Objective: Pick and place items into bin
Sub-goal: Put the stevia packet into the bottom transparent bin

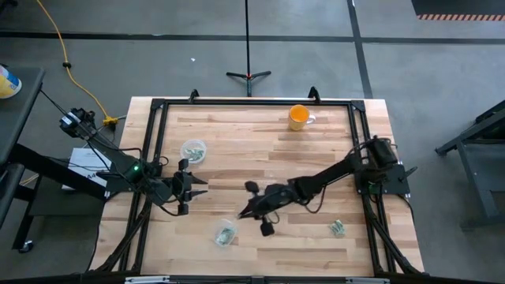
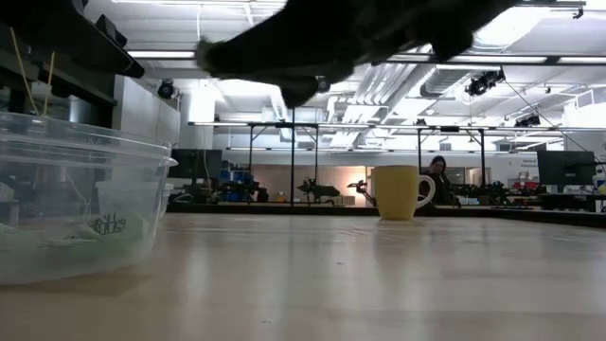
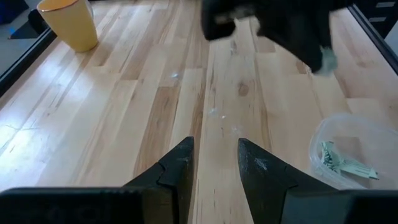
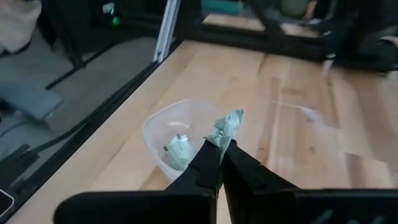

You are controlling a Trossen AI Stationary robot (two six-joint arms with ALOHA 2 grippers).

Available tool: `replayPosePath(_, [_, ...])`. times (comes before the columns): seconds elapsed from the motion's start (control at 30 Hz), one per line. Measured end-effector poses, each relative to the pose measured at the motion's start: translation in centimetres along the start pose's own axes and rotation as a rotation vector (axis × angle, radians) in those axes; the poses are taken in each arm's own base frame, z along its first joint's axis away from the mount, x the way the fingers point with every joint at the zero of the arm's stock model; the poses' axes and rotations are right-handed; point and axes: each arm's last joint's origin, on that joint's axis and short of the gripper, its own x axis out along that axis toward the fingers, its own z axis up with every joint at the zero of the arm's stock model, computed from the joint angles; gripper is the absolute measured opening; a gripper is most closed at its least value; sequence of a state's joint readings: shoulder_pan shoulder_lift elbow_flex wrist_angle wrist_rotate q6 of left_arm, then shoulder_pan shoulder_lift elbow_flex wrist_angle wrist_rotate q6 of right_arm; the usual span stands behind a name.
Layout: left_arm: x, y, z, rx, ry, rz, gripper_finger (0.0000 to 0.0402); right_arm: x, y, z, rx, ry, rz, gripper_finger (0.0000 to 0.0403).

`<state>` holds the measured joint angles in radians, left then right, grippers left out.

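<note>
The right hand is clenched on one crumpled silvery-green piece, pinched at its fingertips just above a clear plastic bin, which lies at the hand's 7 o'clock in the high view. That bin holds one more piece. Another piece lies on the tabletop at 4 o'clock. A second clear bin sits at 10 o'clock. The left hand waits with its fingers spread.
</note>
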<state>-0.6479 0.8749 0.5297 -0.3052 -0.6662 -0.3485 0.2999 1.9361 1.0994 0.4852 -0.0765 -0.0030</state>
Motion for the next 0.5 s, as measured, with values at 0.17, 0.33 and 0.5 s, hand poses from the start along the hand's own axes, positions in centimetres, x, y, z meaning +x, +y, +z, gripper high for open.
replayPosePath(0.17, [0.0,0.0,0.0,-0.003,-0.003,-0.002,0.0159,2.7,0.2,1.0,-0.033,0.112,0.020,0.0002])
replayPosePath(0.33, [0.0,0.0,0.0,0.003,0.002,0.000,0.0159,4.5,0.6,2.5,-0.064,0.107,0.033,0.0003])
replayPosePath(0.5, [0.0,0.0,-0.1,0.014,0.011,0.003,0.0159,4.9,0.8,3.0,-0.059,0.123,0.074,0.0012])
